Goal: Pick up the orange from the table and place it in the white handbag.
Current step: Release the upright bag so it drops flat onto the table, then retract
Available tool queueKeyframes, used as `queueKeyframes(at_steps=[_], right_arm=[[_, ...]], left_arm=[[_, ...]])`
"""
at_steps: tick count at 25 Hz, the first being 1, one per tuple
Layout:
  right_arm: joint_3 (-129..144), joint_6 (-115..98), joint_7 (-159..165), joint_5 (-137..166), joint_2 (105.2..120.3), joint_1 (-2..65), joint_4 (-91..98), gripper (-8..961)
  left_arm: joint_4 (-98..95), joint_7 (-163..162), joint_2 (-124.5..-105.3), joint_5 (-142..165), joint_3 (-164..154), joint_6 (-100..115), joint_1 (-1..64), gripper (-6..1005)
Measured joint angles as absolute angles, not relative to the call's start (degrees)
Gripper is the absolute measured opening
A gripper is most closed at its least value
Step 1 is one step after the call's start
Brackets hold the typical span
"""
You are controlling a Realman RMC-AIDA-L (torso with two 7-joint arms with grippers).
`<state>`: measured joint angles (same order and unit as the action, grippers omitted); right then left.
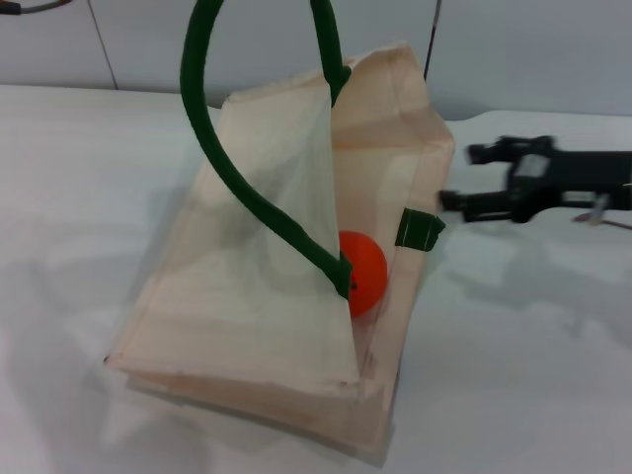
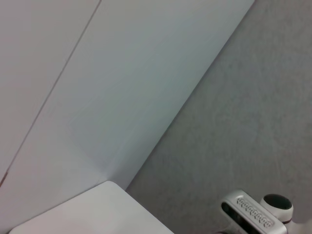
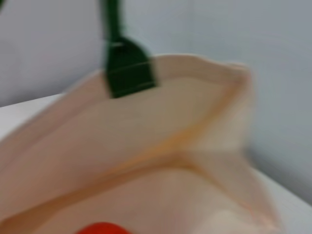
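Note:
The white handbag lies on its side on the table with its mouth open toward my right side. One dark green handle is pulled up and runs out of the top of the head view. The orange lies inside the bag near its mouth; a red sliver of the orange also shows in the right wrist view below the bag's rim. My right gripper is open and empty, just right of the bag's mouth, above the table. My left gripper is out of view.
A wall stands behind the table. Bare tabletop lies right of the bag under my right arm. The left wrist view shows only wall panels, grey floor, a table corner and a piece of white hardware.

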<state>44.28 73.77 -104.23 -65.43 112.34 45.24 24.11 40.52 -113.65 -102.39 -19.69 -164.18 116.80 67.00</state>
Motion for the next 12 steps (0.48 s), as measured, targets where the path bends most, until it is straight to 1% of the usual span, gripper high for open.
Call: queueKeyframes(at_steps=[3,5,9,12], right_arm=[[40.0,73.4,-104.2,-65.4,111.54,43.3,25.2,892],[35.2,73.1,-104.4,-65.4,111.48,42.0,26.5,892],[26.8,70.1,-104.5,-65.4,111.99,41.1,27.3,892],[24.6,66.9,-104.7,-65.4,113.03,41.1,27.4,892]], left_arm=[[40.5,-113.6,-102.38,-19.7,-164.2,116.6,67.0,128],[40.4,-113.6,-102.38,-19.6,-164.2,116.3,67.0,127],[40.3,-113.6,-102.40,-19.3,-164.2,116.0,66.9,127],[40.3,-113.4,-102.45,-19.4,-164.2,116.0,66.9,128]])
